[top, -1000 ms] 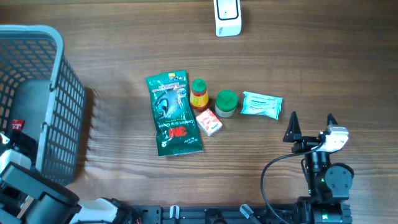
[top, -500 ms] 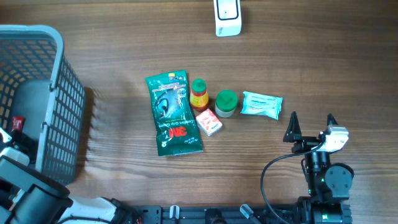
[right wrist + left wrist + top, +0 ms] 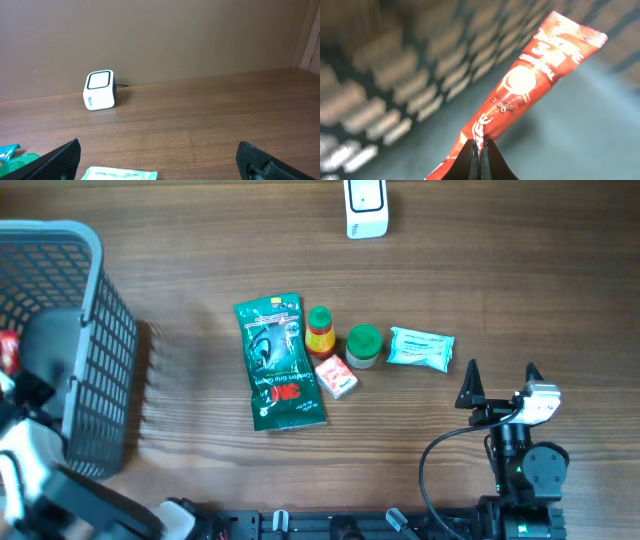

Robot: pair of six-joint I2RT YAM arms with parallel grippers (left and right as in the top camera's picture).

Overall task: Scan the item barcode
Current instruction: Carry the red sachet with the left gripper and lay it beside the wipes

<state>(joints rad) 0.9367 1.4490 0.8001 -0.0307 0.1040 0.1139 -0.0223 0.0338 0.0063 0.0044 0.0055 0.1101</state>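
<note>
A red coffee sachet with white print is pinched at its lower end by my left gripper, whose jaws are shut on it. The sachet hangs inside the grey mesh basket at the table's left; overhead, only a red tip of the sachet shows beside the left arm. The white barcode scanner stands at the far edge of the table, and the right wrist view has the scanner ahead to the left. My right gripper stands open and empty near the front right.
On the wooden table lie a green 3M pouch, a small green-capped bottle, a green-lidded jar, a small pink box and a teal wipes pack. The basket's mesh wall surrounds the left arm.
My left gripper has closed on the red sachet and moved it toward the far side of the basket. The right arm has not moved.
</note>
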